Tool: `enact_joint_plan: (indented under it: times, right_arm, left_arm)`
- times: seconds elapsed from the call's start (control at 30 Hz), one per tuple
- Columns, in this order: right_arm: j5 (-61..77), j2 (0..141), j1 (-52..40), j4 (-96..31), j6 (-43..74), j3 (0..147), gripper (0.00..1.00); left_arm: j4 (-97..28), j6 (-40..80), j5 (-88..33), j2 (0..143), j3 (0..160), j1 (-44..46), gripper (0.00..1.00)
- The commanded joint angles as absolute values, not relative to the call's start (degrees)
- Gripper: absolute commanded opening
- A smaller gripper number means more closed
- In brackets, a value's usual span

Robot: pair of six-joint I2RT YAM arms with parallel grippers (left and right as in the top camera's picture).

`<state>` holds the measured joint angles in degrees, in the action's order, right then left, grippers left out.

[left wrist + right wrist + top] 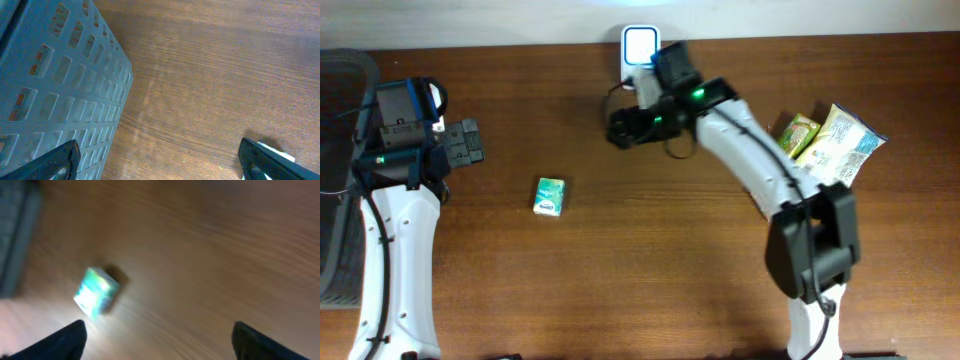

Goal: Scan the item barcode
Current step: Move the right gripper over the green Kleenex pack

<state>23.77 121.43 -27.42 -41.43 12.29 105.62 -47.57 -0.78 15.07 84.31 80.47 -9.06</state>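
Note:
The item, a small green and white box, lies flat on the brown table left of centre. In the blurred right wrist view the box shows at the left, well ahead of the fingers. A white scanner with a lit face stands at the table's far edge. My right gripper hovers just in front of the scanner; its jaws stand wide open with only bare wood between them. My left gripper hangs at the far left, open and holding nothing, apart from the box.
A grey slotted basket stands at the table's left edge and fills the left of the left wrist view as the basket. Two snack packets lie at the right, beside my right arm.

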Motion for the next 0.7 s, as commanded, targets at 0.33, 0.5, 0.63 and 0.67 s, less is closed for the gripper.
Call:
enact_joint_plan:
  times: [0.33,0.5,0.63,0.67]
  right_arm:
    - [18.52,135.83,-41.32,-25.98,17.04,105.06,0.66]
    - [18.61,137.97,-42.13,-24.56,17.06,105.06,0.57]
    - [18.57,138.41,-42.37,-23.24,17.02,105.06,0.44]
    - [18.57,138.41,-42.44,-22.98,17.04,105.06,0.43]
  left_arm:
    - [-47.55,-0.21,15.44,83.29,80.77,-9.17,0.99]
    - [-47.55,-0.21,15.44,83.29,80.77,-9.17,0.99]
    - [-47.55,-0.21,15.44,83.29,80.77,-9.17,0.99]
    - [-47.53,-0.19,15.44,83.29,80.77,-9.17,0.99]
